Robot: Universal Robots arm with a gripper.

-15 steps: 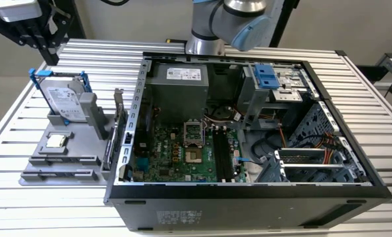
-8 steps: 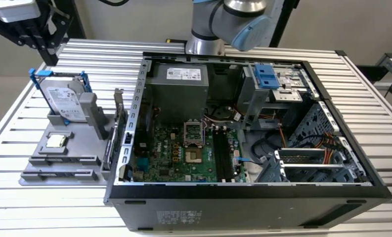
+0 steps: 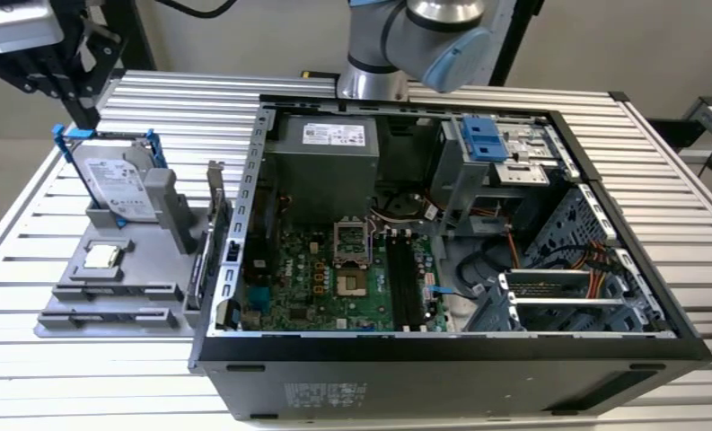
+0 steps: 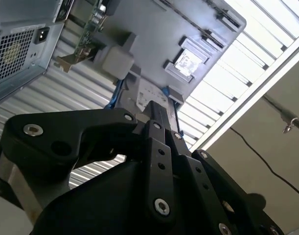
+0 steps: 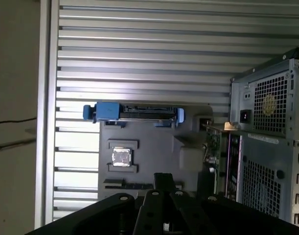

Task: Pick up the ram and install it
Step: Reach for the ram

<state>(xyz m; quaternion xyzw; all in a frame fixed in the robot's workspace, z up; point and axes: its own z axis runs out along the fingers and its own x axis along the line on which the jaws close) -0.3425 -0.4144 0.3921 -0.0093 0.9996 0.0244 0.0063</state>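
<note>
The ram [image 5: 129, 185] shows as a thin dark strip, edge-on, in a slot of the grey holder tray [image 5: 154, 147], just beyond the square silver chip [image 5: 121, 156]. In the exterior view the ram [image 3: 116, 292] sits near the tray's front. My gripper [image 5: 162, 179] hangs high above the tray with its black fingers together and nothing between them. Its fingertips [image 4: 156, 110] show in front of the blue-framed hard drive. In the exterior view, the gripper [image 3: 90, 112] is at the upper left, above the drive. The motherboard's black slots [image 3: 401, 278] lie inside the open case.
An open computer case [image 3: 452, 346] stands on a ribbed metal table [image 3: 679, 180]. On the tray, the hard drive [image 3: 122, 184] stands upright in its blue frame, and a card [image 3: 218, 224] stands on edge against the case wall. The arm's base [image 3: 373, 81] is behind the case.
</note>
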